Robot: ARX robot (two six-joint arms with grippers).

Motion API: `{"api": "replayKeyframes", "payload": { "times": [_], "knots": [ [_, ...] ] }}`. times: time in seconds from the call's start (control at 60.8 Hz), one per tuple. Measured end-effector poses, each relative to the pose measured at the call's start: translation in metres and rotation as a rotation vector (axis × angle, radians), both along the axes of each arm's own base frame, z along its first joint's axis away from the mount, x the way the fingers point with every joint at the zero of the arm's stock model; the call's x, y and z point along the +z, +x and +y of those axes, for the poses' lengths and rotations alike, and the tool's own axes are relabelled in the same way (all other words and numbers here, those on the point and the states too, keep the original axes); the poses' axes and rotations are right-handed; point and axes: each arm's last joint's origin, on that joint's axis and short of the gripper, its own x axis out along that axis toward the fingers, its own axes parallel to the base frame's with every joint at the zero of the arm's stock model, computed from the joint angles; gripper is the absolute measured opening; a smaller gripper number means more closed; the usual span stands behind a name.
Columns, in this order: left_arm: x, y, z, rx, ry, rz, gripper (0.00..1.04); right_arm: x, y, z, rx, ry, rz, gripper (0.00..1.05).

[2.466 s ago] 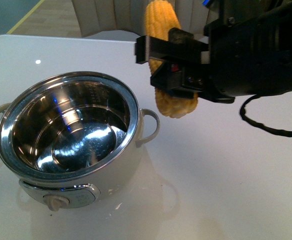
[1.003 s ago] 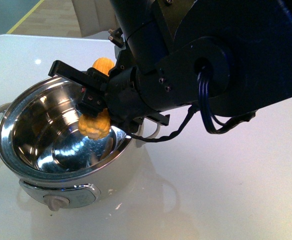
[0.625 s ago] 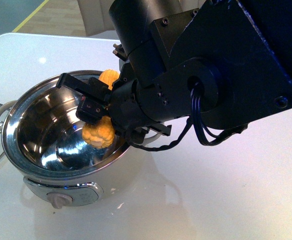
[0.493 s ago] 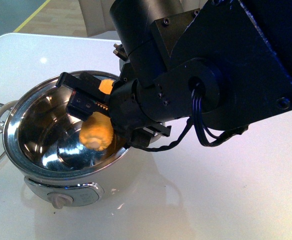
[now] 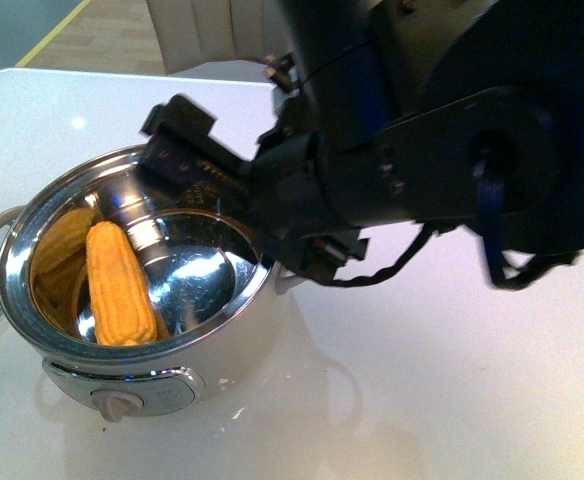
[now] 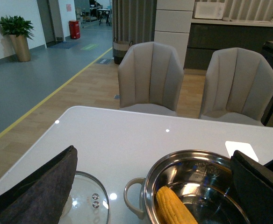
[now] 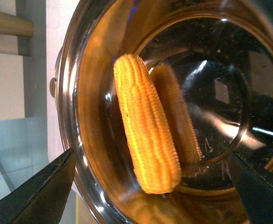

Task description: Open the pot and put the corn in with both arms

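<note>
Corn: the corn cob (image 5: 119, 287) is seen lying inside the pot (image 5: 234, 338), against the inner wall on the side away from the right gripper, with nothing gripping it.
Long axis: it runs from the pot's far rim toward the dial side; the blunt end rests low near the dial (image 5: 117, 405), and the cob leans on the steel wall.
Pot: it stands open on the white table (image 5: 452, 380); the glass lid (image 6: 87, 203) lies flat on the table just beside a loop handle.
Right gripper (image 5: 187, 160): held over the pot's far rim, jaws spread wide, nothing between them.
Left gripper (image 6: 150, 196): held high, well away from the lid, jaws parted wide, empty.
</note>
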Motion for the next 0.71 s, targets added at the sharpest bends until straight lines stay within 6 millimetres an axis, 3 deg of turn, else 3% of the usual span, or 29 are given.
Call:
{"api": "replayKeyframes", "payload": {
  "times": [0.164, 0.345, 0.477, 0.707],
  "knots": [
    [0.000, 0.000, 0.000, 0.000, 0.000, 0.000, 0.98, 0.042, 0.002, -0.055, -0.117, 0.051, -0.092, 0.96],
    [0.000, 0.000, 0.000, 0.000, 0.000, 0.000, 0.98, 0.065, -0.015, -0.104, -0.175, 0.000, -0.160, 0.96],
    [0.000, 0.000, 0.000, 0.000, 0.000, 0.000, 0.98, 0.075, -0.040, -0.136, -0.177, -0.126, -0.223, 0.96],
    [0.000, 0.000, 0.000, 0.000, 0.000, 0.000, 0.98, 0.094, -0.102, -0.182, -0.171, -0.284, -0.311, 0.96]
  ]
}}
